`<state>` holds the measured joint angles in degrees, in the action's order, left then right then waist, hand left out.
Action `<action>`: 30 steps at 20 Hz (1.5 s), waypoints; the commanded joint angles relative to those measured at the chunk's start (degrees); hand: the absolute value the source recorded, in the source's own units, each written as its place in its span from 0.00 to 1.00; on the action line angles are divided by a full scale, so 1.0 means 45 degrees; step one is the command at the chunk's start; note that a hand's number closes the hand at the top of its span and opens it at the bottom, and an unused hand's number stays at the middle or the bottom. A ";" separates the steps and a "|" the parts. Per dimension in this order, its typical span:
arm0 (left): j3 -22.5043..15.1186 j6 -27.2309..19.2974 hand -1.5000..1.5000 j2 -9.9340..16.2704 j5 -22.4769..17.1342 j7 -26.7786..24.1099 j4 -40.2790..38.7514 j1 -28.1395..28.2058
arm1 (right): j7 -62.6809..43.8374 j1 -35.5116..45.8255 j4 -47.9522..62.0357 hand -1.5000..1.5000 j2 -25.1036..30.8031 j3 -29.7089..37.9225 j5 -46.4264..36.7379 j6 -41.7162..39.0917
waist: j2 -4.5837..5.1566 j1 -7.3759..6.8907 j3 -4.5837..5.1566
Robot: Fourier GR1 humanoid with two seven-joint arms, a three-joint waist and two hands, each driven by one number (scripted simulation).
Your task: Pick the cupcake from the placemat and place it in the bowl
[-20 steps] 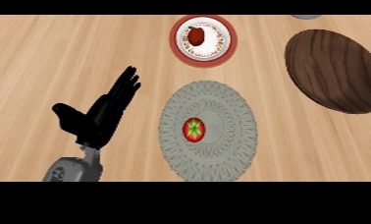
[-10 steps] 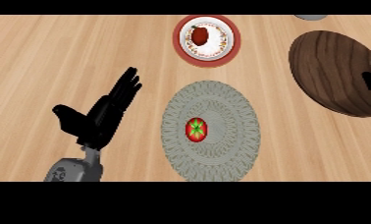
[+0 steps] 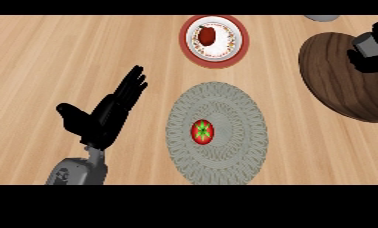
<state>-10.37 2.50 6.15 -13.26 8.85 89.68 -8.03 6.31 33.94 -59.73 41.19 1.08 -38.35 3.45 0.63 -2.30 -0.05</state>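
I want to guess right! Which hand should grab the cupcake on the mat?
Probably the left hand: it sits open right beside the placemat, near the cupcake. The right hand is far off at the edge, over the brown bowl.

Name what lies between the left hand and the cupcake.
In the head view, bare wooden counter and then the grey placemat's own weave lie between the open left hand and the cupcake. No other object sits in that stretch.

The desk [image 3: 74,47] is finished in pale matt wood grain; the bowl [image 3: 332,79] in dark wood; the placemat [image 3: 232,144] in grey woven cloth.
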 commanded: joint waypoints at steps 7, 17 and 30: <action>0.0021 0.0057 0.50 -0.0155 0.0133 0.0141 -0.0324 -0.0581 | 0.0367 0.3312 0.7146 0.00 -0.0796 0.0402 -0.0962 -0.0021 | 0.0148 -0.0287 -0.0025; 0.0311 0.0352 0.50 0.0071 -0.0010 -0.0403 -0.0292 0.0055 | 0.4654 0.3171 0.7880 0.00 -0.1810 0.4596 0.3628 0.0326 | 0.0054 0.0174 -0.0073; 0.0820 0.0083 0.50 0.0304 -0.0129 0.0235 0.0167 0.0443 | 0.8548 -0.0815 0.5783 0.00 0.0283 0.7609 0.8231 -0.6959 | -0.0313 0.1081 0.0027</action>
<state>-8.37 2.18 6.12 -12.77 8.58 89.93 -5.63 41.76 36.70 -30.24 39.61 32.33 -6.23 -18.97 -0.48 1.51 -0.01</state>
